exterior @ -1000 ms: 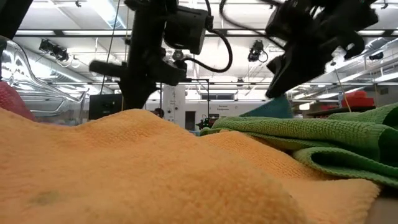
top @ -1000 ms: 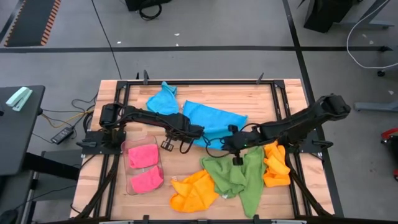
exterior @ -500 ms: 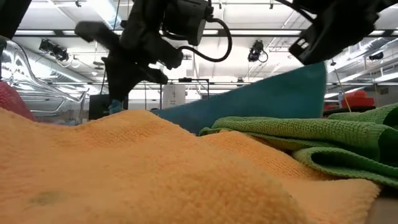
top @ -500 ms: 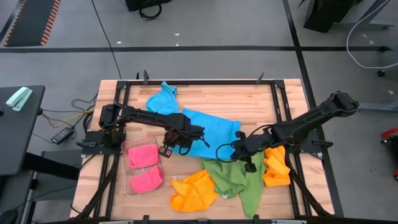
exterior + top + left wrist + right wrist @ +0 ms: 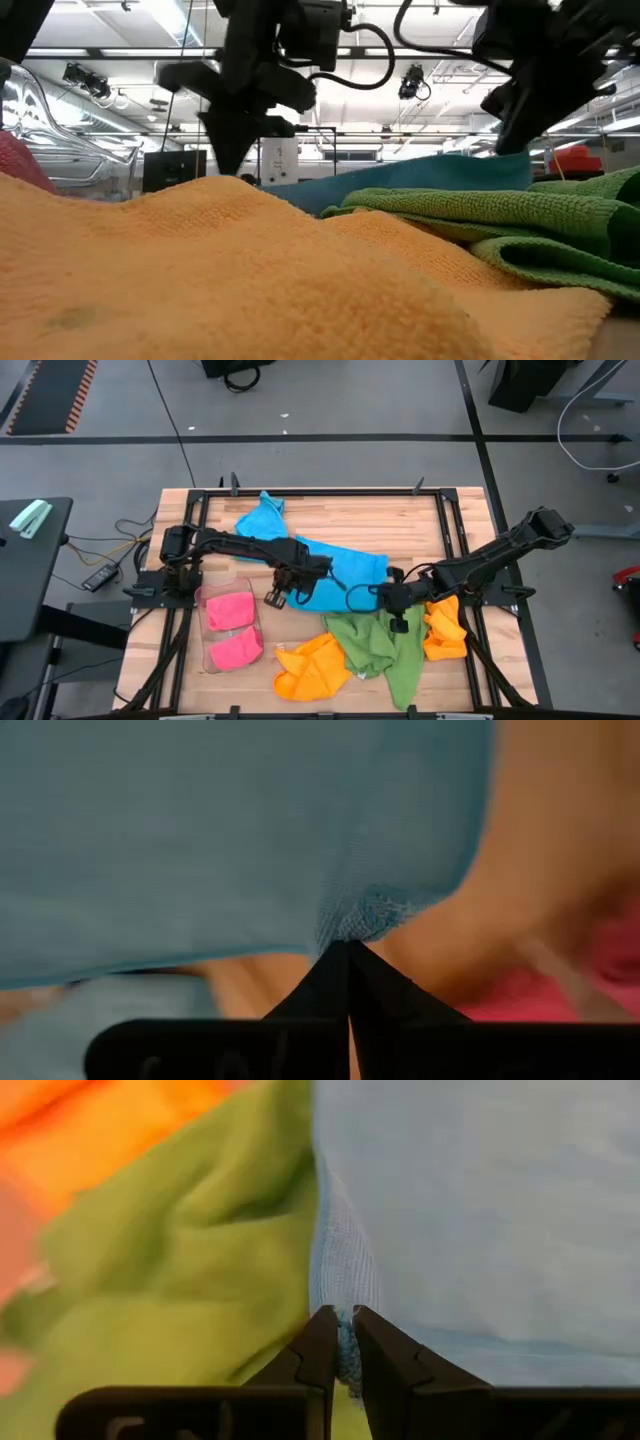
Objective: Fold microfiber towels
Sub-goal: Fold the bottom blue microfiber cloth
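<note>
- Two grippers pinch one sky-blue towel (image 5: 335, 568) at the centre of the high view; the left gripper (image 5: 283, 593) has its fingers closed on the towel's lower left corner; the right gripper (image 5: 392, 599) is clamped on its lower right corner
- A second blue towel (image 5: 262, 520) lies bunched towards the upper left
- Green towel (image 5: 385, 645) and orange towels (image 5: 312, 665) sit at lower centre; another orange one (image 5: 443, 625) lower right
- Pink towels (image 5: 232, 628) rest in the clear tray (image 5: 206, 660), lower left
</note>
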Tool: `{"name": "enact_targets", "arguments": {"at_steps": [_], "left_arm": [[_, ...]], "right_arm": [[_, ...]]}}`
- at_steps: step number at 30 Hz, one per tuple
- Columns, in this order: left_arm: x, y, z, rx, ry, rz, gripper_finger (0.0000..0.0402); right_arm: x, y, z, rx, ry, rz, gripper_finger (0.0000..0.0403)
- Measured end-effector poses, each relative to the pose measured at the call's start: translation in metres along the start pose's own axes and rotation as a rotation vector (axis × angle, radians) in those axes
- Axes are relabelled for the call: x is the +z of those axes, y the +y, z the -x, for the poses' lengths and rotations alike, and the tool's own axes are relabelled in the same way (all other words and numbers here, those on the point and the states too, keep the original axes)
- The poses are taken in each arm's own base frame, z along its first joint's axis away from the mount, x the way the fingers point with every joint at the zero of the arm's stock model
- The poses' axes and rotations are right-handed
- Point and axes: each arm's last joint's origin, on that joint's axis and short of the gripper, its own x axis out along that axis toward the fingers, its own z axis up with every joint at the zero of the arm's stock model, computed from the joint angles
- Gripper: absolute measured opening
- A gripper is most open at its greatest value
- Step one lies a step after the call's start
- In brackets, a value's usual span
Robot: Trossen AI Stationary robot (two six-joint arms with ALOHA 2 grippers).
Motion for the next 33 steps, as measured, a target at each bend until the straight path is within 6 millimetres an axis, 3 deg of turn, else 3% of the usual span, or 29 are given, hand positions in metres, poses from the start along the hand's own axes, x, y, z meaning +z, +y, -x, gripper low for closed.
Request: {"name": "enact_targets", "arguments": {"at_steps": [9, 18, 27, 33], "left_arm": [[-0.016, 0.044, -0.001, 0.116, -0.003, 0.207, 0.0026], [-0.024, 0.065, -0.009, 0.128, -0.057, 0.223, 0.0008], [-0.028, 0.071, -0.025, 0.123, -0.087, 0.071, 0.0108], [-0.033, 0.081, -0.025, 0.026, -0.180, 0.116, 0.0164]], "right_arm": [[0.001, -0.013, -0.005, -0.091, 0.019, -0.062, 0.0044], [0.000, -0.026, -0.025, -0.191, 0.079, -0.108, 0.0044], [-0.001, -0.031, -0.034, -0.215, 0.107, -0.117, 0.0044], [-0.001, -0.031, -0.034, -0.213, 0.105, -0.116, 0.0044]]}}
